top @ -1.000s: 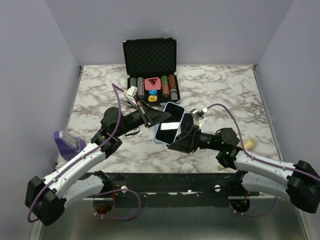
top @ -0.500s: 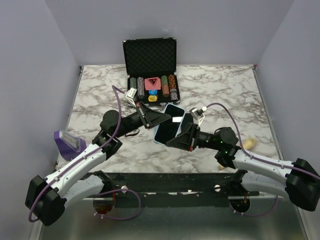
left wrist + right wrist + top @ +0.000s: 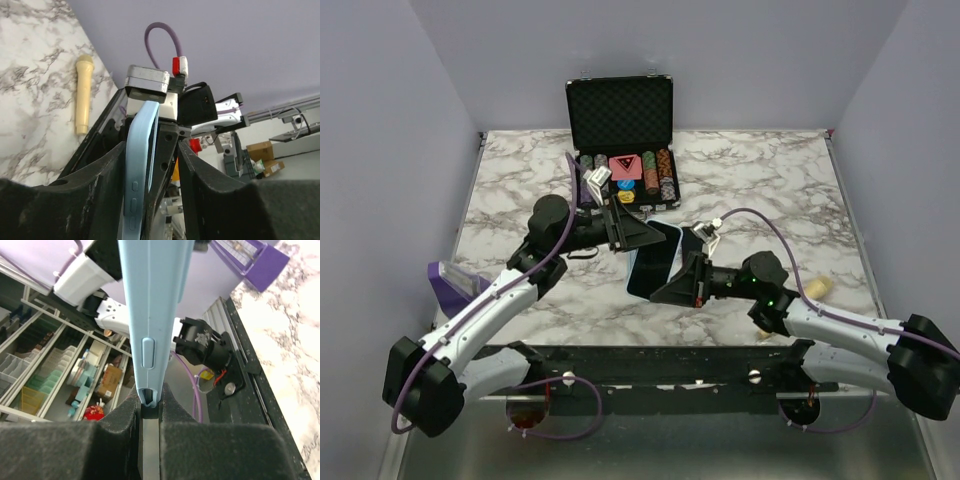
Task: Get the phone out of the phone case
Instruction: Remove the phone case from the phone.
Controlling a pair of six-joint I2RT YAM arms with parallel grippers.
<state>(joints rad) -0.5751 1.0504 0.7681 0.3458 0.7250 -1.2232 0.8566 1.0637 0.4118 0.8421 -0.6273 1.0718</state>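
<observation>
GRIP: right gripper pinching the bottom edge of the blue phone case | left gripper straddling its other end, clamp cannot be told | WHERE: phone cased, aloft over the tabletop, just before the chip box | WHY: gripped at both ends, probably to peel it free.

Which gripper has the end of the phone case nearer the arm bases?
The right gripper, clamped on the near end of the phone case; the left gripper is at its far end, toward the poker chip box.
</observation>
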